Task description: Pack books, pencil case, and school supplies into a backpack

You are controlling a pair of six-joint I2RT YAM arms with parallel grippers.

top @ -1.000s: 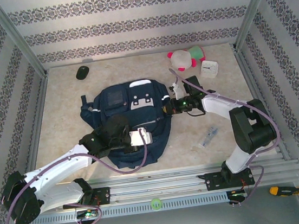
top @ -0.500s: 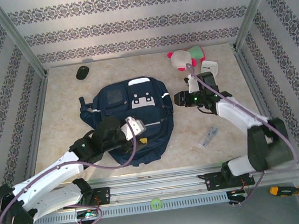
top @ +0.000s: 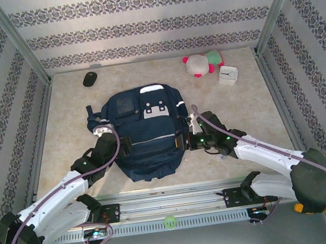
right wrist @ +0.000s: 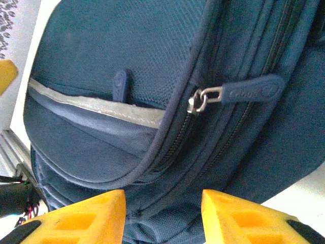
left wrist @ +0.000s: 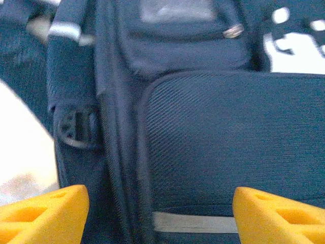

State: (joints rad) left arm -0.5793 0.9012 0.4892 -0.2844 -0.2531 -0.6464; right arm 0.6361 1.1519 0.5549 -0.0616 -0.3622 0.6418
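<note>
Both arms are now flanking the backpack (top: pixel 146 154), having shifted position and unclenched; the left end effector (left wrist: pixel 161 206) is gaping wide, empty, the backpack's side panel just ahead; the right end effector (right wrist: pixel 162 203) is standing part-open, empty, the zip pull (right wrist: pixel 254 90) just beyond; zipping or repositioning is probably coming; the pull's embossed lettering is staying unreadable.

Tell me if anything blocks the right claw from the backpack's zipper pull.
Nothing visible does. The right claw, jaws apart, faces the side of the backpack directly. The zipper pull lies exposed ahead of it, with only backpack fabric around it.
</note>
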